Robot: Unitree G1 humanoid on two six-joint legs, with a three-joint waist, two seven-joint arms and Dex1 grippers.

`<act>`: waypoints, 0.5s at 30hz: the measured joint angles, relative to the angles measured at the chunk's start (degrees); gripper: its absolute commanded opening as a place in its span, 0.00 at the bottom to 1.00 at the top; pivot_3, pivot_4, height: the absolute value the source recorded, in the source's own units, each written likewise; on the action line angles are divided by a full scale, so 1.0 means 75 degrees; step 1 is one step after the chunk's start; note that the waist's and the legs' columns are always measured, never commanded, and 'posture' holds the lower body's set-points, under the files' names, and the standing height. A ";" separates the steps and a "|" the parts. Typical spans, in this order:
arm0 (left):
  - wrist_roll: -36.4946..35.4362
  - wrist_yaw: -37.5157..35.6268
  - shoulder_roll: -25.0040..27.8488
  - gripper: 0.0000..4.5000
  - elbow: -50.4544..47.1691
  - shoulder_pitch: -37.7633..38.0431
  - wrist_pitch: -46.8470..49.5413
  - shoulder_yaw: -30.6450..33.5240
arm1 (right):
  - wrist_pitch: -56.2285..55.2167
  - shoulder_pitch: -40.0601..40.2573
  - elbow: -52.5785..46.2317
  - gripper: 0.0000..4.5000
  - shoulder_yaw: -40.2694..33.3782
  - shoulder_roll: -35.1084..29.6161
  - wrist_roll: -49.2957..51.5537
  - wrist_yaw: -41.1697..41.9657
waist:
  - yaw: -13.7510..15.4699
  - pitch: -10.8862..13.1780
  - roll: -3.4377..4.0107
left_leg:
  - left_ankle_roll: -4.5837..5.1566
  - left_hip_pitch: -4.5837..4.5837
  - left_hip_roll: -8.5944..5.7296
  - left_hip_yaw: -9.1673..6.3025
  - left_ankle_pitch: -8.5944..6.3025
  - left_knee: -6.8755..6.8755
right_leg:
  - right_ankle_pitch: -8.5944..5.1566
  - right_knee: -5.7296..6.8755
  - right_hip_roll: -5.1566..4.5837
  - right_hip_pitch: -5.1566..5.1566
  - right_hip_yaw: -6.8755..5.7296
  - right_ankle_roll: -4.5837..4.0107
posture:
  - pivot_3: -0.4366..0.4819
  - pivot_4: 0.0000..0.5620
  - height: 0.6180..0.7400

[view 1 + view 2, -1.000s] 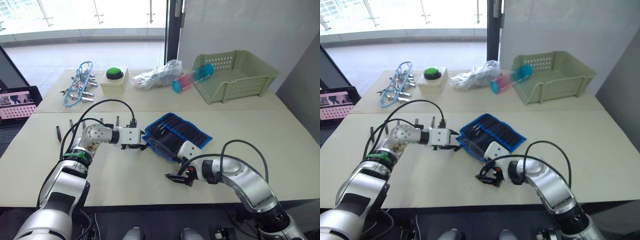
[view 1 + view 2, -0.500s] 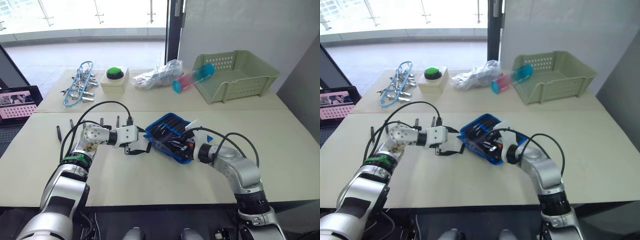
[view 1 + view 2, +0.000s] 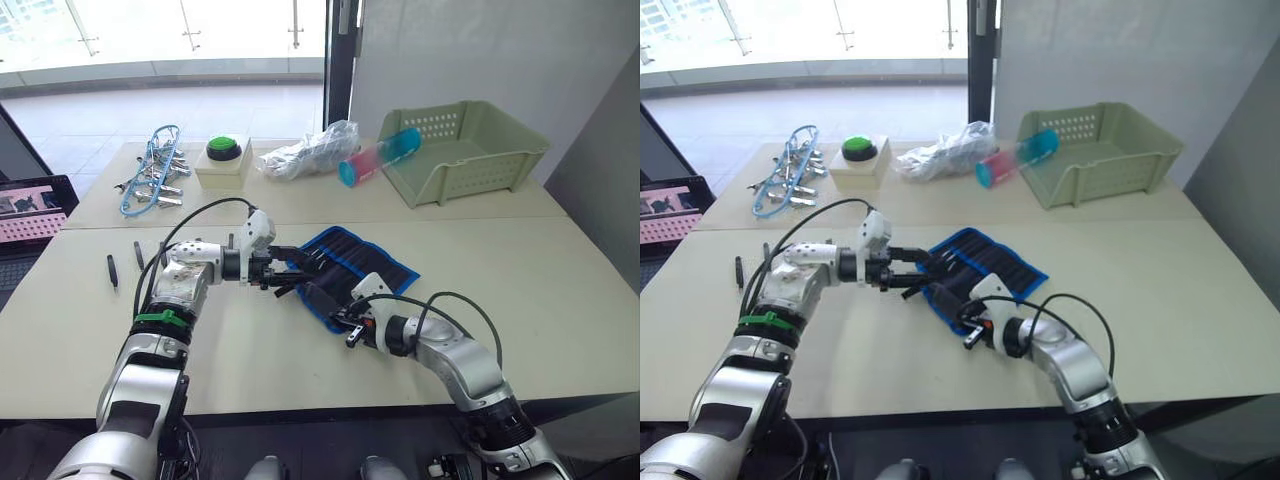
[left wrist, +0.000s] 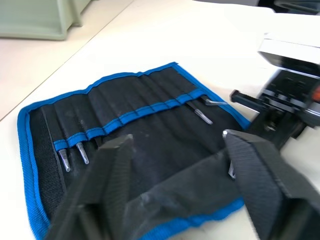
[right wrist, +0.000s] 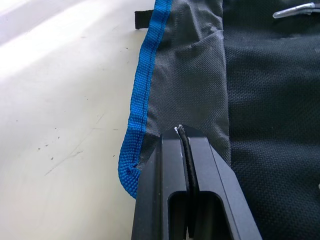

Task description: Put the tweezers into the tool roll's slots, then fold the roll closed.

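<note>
On the near table, mid-loading — tool roll (image 3: 350, 265) lies open between your two grippers.

Feed the pointed end squarely into a free slot (image 4: 125, 107) and keep the flap pinned so the fabric doesn't bunch. Your left gripper (image 3: 290, 268) is spread wide over the roll's edge, gripping nothing; your right gripper (image 3: 350, 325) is closed on the fabric flap (image 5: 188, 165) at the roll's blue-trimmed corner. Five more tweezers (image 3: 125, 262) wait in a row, leftward.

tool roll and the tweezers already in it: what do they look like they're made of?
Tool roll: looks like woven synthetic fabric, matte black; the weave grain shows in the right wrist view, with bright blue woven binding tape along the edges. Exact fibre unclear.

Tweezers: likely metal, slim tips with a dull grey sheen poking out of the slots.
</note>
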 measured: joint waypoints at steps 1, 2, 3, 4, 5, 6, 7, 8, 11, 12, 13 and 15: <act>0.0161 0.0272 -0.0192 0.29 0.0022 0.0035 0.0003 -0.0141 | -0.0092 0.0000 0.0005 0.00 0.0058 -0.0023 -0.0067 -0.0005 | 0.0001 0.0000 0.0000 | 0.0000 0.0001 -0.0001 0.0000 0.0000 0.0000 | 0.0000 -0.0007 -0.0001 0.0006 0.0000 0.0000 | 0.48 0.27 1.00; 0.0229 0.0396 -0.0282 0.23 0.0020 0.0073 0.0005 -0.0210 | -0.0141 0.0000 0.0015 0.00 0.0090 -0.0023 -0.0088 -0.0014 | 0.0000 0.0000 -0.0001 | 0.0000 0.0002 -0.0001 0.0000 0.0000 0.0000 | 0.0000 -0.0008 -0.0001 0.0007 0.0000 0.0000 | 0.48 0.27 1.00; 0.0350 0.0665 -0.0429 0.15 -0.0007 0.0163 0.0019 -0.0279 | -0.0211 0.0003 0.0021 0.00 0.0138 -0.0023 -0.0130 -0.0024 | 0.0000 0.0000 0.0000 | 0.0000 0.0003 0.0000 0.0000 0.0000 0.0000 | 0.0000 -0.0007 -0.0001 0.0008 0.0001 0.0000 | 0.48 0.27 1.00; 0.0402 0.0930 -0.0544 0.08 -0.0056 0.0279 0.0027 -0.0316 | -0.0245 0.0011 0.0024 0.00 0.0157 -0.0023 -0.0135 -0.0030 | -0.0003 0.0000 0.0000 | 0.0000 0.0006 0.0002 -0.0001 0.0000 0.0000 | 0.0000 -0.0005 0.0001 0.0008 0.0001 0.0000 | 0.48 0.27 1.00; 0.0462 0.1053 -0.0586 0.01 -0.0093 0.0361 0.0031 -0.0359 | -0.0254 0.0012 0.0024 0.00 0.0164 -0.0022 -0.0135 -0.0030 | -0.0006 0.0000 0.0000 | 0.0000 0.0006 0.0004 0.0000 0.0000 0.0000 | 0.0000 -0.0004 0.0002 0.0007 0.0001 0.0000 | 0.48 0.27 1.00; 0.0541 0.1195 -0.0610 0.00 -0.0185 0.0518 0.0038 -0.0422 | -0.0271 0.0024 0.0023 0.00 0.0167 -0.0022 -0.0134 -0.0029 | -0.0013 0.0000 0.0000 | 0.0000 0.0006 0.0004 0.0000 0.0000 -0.0001 | 0.0000 -0.0005 0.0002 0.0007 0.0001 0.0000 | 0.48 0.27 1.00; 0.0600 0.1291 -0.0606 0.00 -0.0287 0.0687 0.0046 -0.0466 | -0.0291 0.0045 0.0020 0.00 0.0162 -0.0023 -0.0133 -0.0031 | -0.0013 0.0000 0.0000 | 0.0000 0.0006 0.0004 0.0000 0.0000 -0.0001 | 0.0000 -0.0005 0.0001 0.0007 0.0001 0.0000 | 0.48 0.27 1.00; 0.0633 0.1381 -0.0594 0.00 -0.0358 0.0885 0.0039 -0.0477 | -0.0297 0.0060 0.0017 0.00 0.0145 -0.0031 -0.0134 -0.0031 | -0.0007 -0.0001 0.0000 | 0.0000 0.0007 0.0003 0.0000 0.0000 -0.0001 | 0.0000 -0.0005 0.0000 0.0008 0.0002 0.0000 | 0.48 0.27 1.00; 0.0616 0.1481 -0.0461 0.00 -0.0526 0.1084 -0.0066 -0.0441 | -0.0299 0.0080 0.0029 0.00 0.0104 -0.0090 -0.0132 -0.0025 | 0.0026 -0.0002 -0.0003 | 0.0000 0.0021 0.0001 -0.0001 0.0000 -0.0001 | 0.0000 -0.0011 -0.0004 0.0029 0.0001 0.0000 | 0.48 0.27 1.00; 0.0630 0.1544 -0.0373 0.00 -0.0498 0.1145 -0.0248 -0.0404 | -0.0299 0.0084 0.0037 0.00 0.0093 -0.0093 -0.0131 -0.0022 | 0.0039 -0.0002 -0.0003 | 0.0000 0.0029 0.0000 -0.0001 0.0000 -0.0001 | 0.0000 -0.0014 -0.0004 0.0037 0.0001 0.0000 | 0.48 0.27 1.00; 0.0637 0.1670 -0.0292 0.00 -0.0416 0.1216 -0.0506 -0.0325 | -0.0299 0.0085 0.0051 0.00 0.0080 -0.0100 -0.0129 -0.0015 | 0.0055 -0.0002 -0.0003 | 0.0000 0.0035 0.0001 0.0000 0.0000 -0.0001 | 0.0000 -0.0016 -0.0004 0.0043 0.0001 0.0000 | 0.48 0.27 1.00; 0.0616 0.1993 -0.0262 0.00 -0.0108 0.1292 -0.0968 -0.0056 | -0.0299 0.0084 0.0070 0.00 0.0059 -0.0143 -0.0127 0.0014 | 0.0099 -0.0002 -0.0003 | 0.0000 0.0041 0.0001 0.0000 -0.0001 -0.0001 | 0.0000 -0.0018 -0.0005 0.0049 0.0001 0.0000 | 0.48 0.27 1.00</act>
